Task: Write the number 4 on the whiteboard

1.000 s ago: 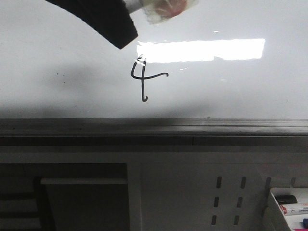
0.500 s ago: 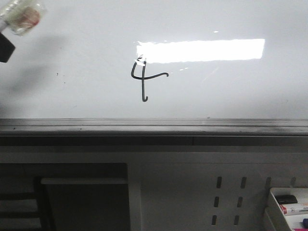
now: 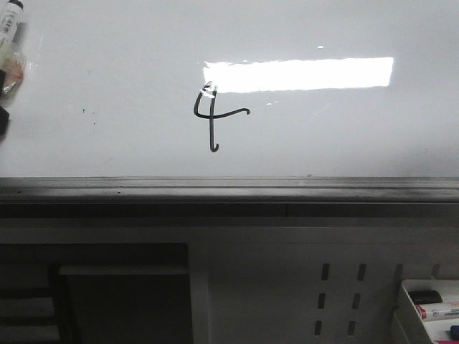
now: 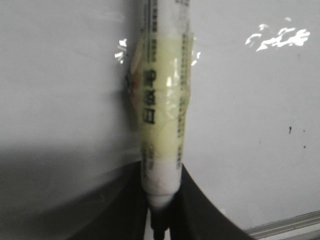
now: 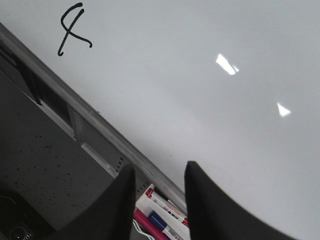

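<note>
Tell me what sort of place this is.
Probably an office or classroom-style workspace: a wall whiteboard with a handwritten 4, and a tray of markers beside a perforated panel below it.

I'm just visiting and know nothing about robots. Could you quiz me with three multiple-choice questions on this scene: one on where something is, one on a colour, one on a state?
1. Where is the number 4?
A. just under the bright reflection
B. on the grey rail
C. in the marker tray

2. What colour is it?
A. red
B. black
C. blue

3. What is the left tool doing?
A. gaping empty
B. gripping a marker
C. holding an eraser

Answers: 1 A, it touches the reflection's lower left corner on the whiteboard. 2 B, dark ink. 3 B, the taped barrel sits between its fingers.
</note>
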`<action>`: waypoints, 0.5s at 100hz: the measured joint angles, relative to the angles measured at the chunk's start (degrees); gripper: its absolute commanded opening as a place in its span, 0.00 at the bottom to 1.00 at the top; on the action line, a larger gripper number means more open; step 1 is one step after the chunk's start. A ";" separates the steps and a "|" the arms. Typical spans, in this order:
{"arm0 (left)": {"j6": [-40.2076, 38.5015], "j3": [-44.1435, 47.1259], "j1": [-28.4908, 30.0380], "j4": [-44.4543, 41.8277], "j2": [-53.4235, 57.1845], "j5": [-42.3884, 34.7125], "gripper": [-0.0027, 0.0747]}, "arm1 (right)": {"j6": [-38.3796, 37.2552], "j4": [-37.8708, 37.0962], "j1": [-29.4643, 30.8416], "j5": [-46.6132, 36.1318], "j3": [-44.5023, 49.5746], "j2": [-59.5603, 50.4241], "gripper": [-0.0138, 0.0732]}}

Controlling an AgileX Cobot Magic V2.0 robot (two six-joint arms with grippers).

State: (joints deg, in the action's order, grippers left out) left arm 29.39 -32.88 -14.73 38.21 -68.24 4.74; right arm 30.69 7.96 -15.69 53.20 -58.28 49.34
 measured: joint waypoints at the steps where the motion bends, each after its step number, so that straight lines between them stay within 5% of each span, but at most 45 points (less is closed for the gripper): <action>1: 0.00 -0.11 0.00 0.13 -0.23 0.00 0.01 | 0.00 0.00 0.00 0.00 0.00 0.00 0.40; 27: 0.00 -3.08 0.00 2.47 -3.06 1.40 0.02 | 0.00 0.00 0.00 -0.13 0.00 0.00 0.40; 50: 0.00 -3.34 0.00 2.47 -3.39 1.52 0.13 | 0.00 0.00 0.00 -0.17 0.00 0.00 0.40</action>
State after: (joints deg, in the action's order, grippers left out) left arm 29.39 -36.22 -14.73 40.68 -71.63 6.26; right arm 30.69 7.96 -15.69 53.02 -58.28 49.34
